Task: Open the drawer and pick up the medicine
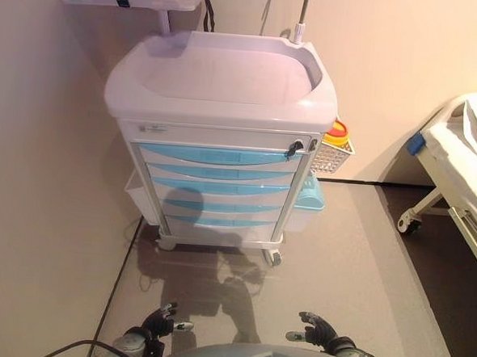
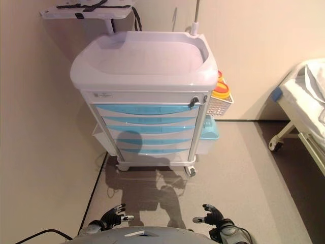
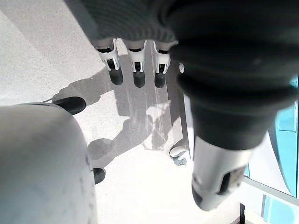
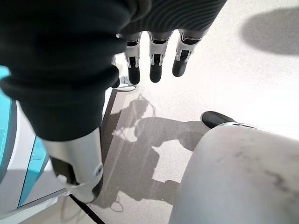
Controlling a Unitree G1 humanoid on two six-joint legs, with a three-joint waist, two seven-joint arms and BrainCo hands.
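Hanging low, both hands empty

Empty right hand above floor

The robot's left hand and right hand, seen from its head camera, are dark and compact, each on a rounded silver-grey wrist. Close up, the left hand wears a dark ribbed cover that bulges in soft rings, with silver fingers in a row beside it, each with black slots and a glossy dark rounded tip. Its thumb is a thick silver barrel with a dark recess near the end. The right hand matches it: a black ribbed sleeve, silver dark-tipped digits, and a silver thumb shell edged in black.
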